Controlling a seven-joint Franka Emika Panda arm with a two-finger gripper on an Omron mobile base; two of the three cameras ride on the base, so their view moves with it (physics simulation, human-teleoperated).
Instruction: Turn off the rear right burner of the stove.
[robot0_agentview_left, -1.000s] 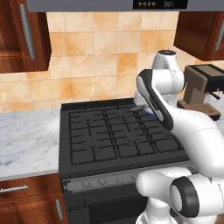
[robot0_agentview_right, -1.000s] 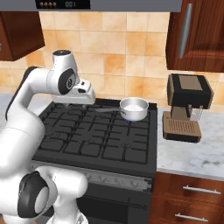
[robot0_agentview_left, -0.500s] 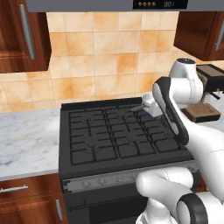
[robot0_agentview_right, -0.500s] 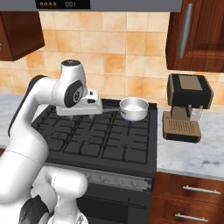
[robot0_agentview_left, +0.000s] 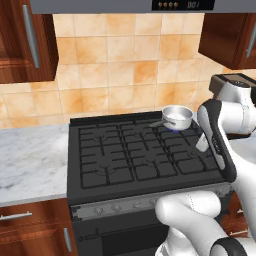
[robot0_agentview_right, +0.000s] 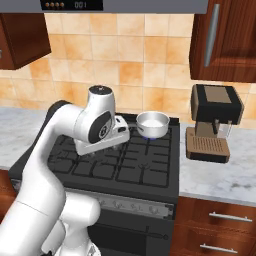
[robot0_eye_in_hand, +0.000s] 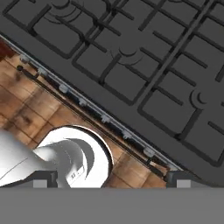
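The stove (robot0_agentview_left: 145, 165) is seen between marble counters, its grey strip of knobs (robot0_eye_in_hand: 105, 118) running along the near edge. A small steel saucepan (robot0_agentview_right: 153, 123) is set on the rear right burner (robot0_agentview_right: 150, 136), far right on the cooktop, where a faint blue glow is seen beneath it. The gripper (robot0_eye_in_hand: 109, 177) is held above the front of the stove, nothing between its widely spread jaws. A coffee machine (robot0_agentview_right: 215, 122) is placed right of the stove.

Even bright light, sharp, soft shadows
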